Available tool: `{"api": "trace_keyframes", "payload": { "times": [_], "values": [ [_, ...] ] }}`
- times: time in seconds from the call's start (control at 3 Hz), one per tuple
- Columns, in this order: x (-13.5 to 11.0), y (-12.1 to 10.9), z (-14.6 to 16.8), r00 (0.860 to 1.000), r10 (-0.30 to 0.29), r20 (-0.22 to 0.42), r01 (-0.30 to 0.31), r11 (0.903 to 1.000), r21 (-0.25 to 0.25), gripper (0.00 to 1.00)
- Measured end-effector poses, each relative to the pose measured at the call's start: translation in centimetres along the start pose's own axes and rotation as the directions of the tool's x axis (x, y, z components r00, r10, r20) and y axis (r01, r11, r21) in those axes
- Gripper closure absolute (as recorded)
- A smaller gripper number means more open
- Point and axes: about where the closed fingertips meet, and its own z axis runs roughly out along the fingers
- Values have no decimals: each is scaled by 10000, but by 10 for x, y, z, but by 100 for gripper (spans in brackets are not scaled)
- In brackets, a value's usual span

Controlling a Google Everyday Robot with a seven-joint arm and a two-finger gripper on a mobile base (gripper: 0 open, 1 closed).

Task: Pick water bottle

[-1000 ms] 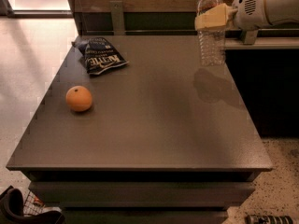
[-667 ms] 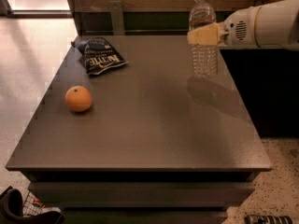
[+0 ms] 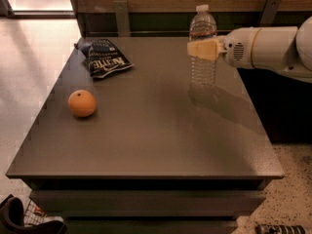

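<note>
The water bottle [image 3: 202, 45] is clear, ribbed plastic with a white cap and a thin reddish label band near the neck. It stands upright at the back right of the dark table [image 3: 146, 130]. My gripper [image 3: 204, 49] comes in from the right on a white arm. Its pale yellow fingers [image 3: 201, 48] are closed around the bottle's upper body, just below the label band. I cannot tell whether the bottle's base touches the table.
An orange [image 3: 82, 103] sits at the table's left. A dark snack bag [image 3: 104, 57] lies at the back left. A wooden wall with metal brackets runs behind the table. Light floor is to the left, and the table's right edge meets speckled floor.
The gripper and the bottle have moved left and inward over the table together, from the back right corner. The orange and the bag have not moved.
</note>
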Motion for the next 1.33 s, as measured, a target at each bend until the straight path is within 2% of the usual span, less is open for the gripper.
{"api": "trace_keyframes", "payload": {
  "times": [0.33,0.67,1.0,1.33],
  "values": [
    [-10,-11,6,9982,225,556,-228,9997,50,100],
    [-20,-43,14,9945,175,1029,-199,9996,217,100],
    [-20,-43,14,9942,106,1072,-129,9997,212,100],
    [-15,-37,16,9787,-970,1808,974,9952,67,100]
  ]
}}
